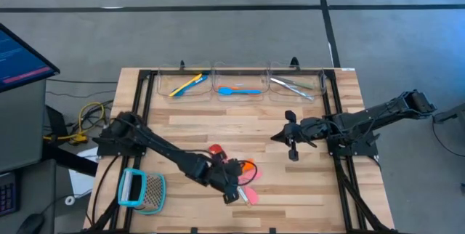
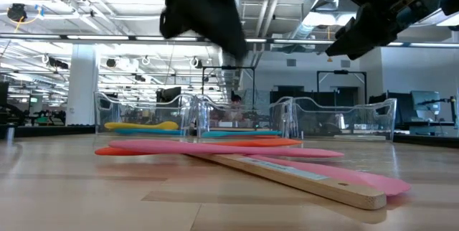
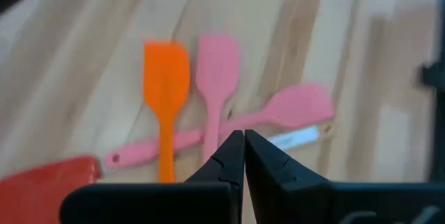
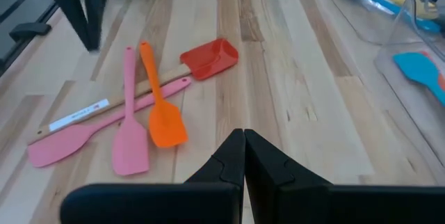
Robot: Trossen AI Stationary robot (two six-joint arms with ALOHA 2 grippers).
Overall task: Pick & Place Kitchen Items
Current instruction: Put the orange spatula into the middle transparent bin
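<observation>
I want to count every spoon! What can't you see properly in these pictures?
- High view: the left gripper covers part of the pink and orange spatula pile.
- Low view: the clear plastic bins blur their contents.
- Left wrist view: the red-headed spatula is cut off by the edge.
- High view: the silvery metal pieces are too small to name.

label on wooden handle (image 4: 82, 114), text unreadable

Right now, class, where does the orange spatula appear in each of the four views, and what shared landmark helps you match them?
High view: orange spatula at bottom centre, beside the left end effector.
Low view: the orange strip near the centre, behind the long pink spatula.
Left wrist view: left of centre, blade away from the camera.
Right wrist view: left of centre, blade towards the camera.
Shared landmark: the pink spatula lying right beside it.
</observation>
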